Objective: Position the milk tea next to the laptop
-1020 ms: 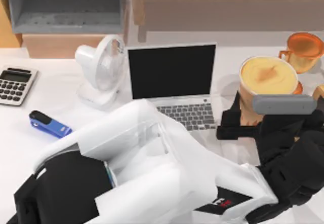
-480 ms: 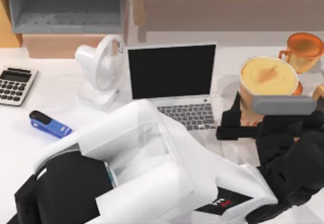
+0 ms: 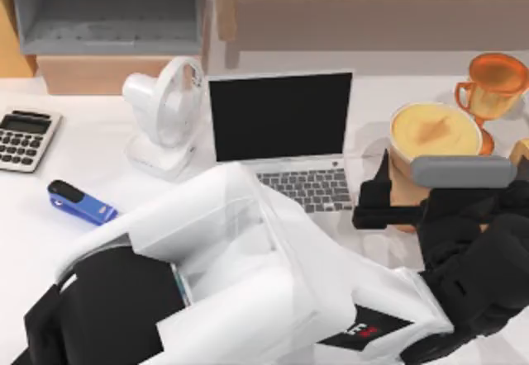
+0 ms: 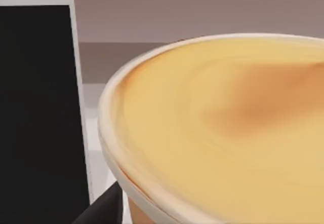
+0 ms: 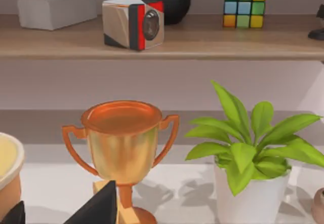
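Observation:
The milk tea (image 3: 434,130), a tan cup with a creamy yellow top, stands just right of the open silver-grey laptop (image 3: 281,117), a little apart from its keyboard. My left arm reaches across the front of the table, and its gripper (image 3: 426,204) is slightly open around the cup's lower body; one black finger (image 3: 372,204) shows on the laptop side. The left wrist view looks closely over the milk tea (image 4: 223,122), with the laptop's black screen (image 4: 35,107) beside it. My right gripper (image 5: 55,215) is open at the table's right, facing the trophy, with the milk tea (image 5: 7,168) off to one side.
An orange trophy (image 3: 496,80) stands right behind the cup, and a potted plant (image 5: 248,148) is beside the trophy (image 5: 124,138). A white fan (image 3: 165,109), a calculator (image 3: 25,138) and a blue stapler (image 3: 78,202) lie left of the laptop. Shelves run along the back.
The milk tea has come down in my slightly opened left gripper and drawn slightly nearer, so more of the trophy behind it shows. The laptop and other objects have not moved.

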You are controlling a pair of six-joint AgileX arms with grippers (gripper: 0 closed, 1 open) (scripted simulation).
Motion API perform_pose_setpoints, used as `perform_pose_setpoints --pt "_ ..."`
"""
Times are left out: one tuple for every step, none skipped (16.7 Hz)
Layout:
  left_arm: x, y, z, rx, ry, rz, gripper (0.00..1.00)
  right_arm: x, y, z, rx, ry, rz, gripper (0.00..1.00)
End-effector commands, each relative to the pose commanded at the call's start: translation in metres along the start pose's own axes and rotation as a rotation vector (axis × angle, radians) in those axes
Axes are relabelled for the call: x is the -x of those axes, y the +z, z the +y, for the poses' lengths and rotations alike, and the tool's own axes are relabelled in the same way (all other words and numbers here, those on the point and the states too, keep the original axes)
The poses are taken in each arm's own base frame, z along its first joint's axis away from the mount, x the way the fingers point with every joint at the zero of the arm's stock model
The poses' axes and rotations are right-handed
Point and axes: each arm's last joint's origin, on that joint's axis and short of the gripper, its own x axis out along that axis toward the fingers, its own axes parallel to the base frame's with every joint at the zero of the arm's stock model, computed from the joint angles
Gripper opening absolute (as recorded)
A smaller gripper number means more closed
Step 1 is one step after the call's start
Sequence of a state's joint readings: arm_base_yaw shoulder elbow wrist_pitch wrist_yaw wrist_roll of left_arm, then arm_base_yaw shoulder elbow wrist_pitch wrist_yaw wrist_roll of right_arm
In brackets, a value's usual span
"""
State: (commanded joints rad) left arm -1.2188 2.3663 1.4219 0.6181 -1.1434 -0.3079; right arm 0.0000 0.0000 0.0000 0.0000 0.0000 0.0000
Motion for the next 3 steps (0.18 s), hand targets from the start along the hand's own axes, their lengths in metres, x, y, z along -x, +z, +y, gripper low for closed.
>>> perform_pose_setpoints --pt "0.0 0.0 0.0 0.0 0.0 0.0 1.0 0.0 0.0 0.0 0.0 0.0 0.0 1.0" --pt "0.0 0.0 0.0 0.0 0.0 0.0 1.0 0.0 0.0 0.0 0.0 0.0 0.0 1.0" --pt "0.0 0.0 0.0 0.0 0.0 0.0 1.0 0.0 0.0 0.0 0.0 0.0 0.0 1.0"
